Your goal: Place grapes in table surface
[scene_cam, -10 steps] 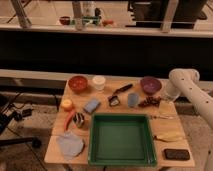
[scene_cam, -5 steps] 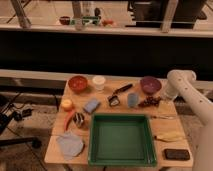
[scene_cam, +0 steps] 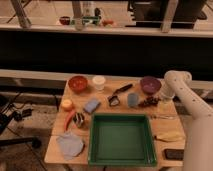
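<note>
Gripper (scene_cam: 161,100): at the far right of the table, at the end of the white arm that reaches in from the right edge. It is low over the wood and just right of the grapes. The jaws are spread wide and nothing appears to be held.

Grapes (scene_cam: 148,101): one small dark bunch. It seems to lie on the table surface (scene_cam: 162,126), near side of the purple bowl (scene_cam: 150,84), between a grey-blue cup (scene_cam: 132,99) and the gripper. I cannot tell whether the grapes and gripper touch.

Handling (judgement): light, soft and lumpy. The berries bruise easily and can roll or pull off the stem. Take the bunch across its middle from above with a gentle squeeze. Pinching a single berry would likely let it slip.

Count:
- grapes: 1 bunch
- bowls: 2, the red bowl (scene_cam: 78,83) and the purple one
- white cup (scene_cam: 99,82): 1
- green tray (scene_cam: 122,117): 1
- red chili (scene_cam: 69,120): 1
- blue sponge (scene_cam: 92,105): 1
- grey cloth (scene_cam: 70,145): 1
- black-handled tool (scene_cam: 120,93): 1
</note>
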Controlling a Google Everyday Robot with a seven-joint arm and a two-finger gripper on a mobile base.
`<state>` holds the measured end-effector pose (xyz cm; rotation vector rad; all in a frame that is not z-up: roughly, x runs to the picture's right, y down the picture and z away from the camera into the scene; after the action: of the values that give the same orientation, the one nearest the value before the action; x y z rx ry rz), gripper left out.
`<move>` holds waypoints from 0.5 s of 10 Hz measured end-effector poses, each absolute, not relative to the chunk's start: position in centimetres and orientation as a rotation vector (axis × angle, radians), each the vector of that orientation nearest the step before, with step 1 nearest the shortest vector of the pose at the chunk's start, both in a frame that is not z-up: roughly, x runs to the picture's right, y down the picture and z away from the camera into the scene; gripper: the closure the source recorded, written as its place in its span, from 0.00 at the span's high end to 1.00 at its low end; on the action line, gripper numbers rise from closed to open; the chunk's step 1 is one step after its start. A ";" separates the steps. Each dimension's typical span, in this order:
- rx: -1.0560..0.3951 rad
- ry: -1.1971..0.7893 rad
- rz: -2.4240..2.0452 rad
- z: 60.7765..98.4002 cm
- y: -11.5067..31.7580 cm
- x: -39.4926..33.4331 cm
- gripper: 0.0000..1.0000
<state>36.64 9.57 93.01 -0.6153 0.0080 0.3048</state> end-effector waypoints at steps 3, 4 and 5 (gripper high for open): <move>-0.634 -0.009 0.294 93.3 10.1 37.1 0.48; -0.634 -0.009 0.296 93.2 10.1 37.2 0.38; -0.635 -0.009 0.297 93.1 10.2 37.2 0.29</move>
<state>37.24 10.18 93.15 -0.6349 -0.0090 0.2967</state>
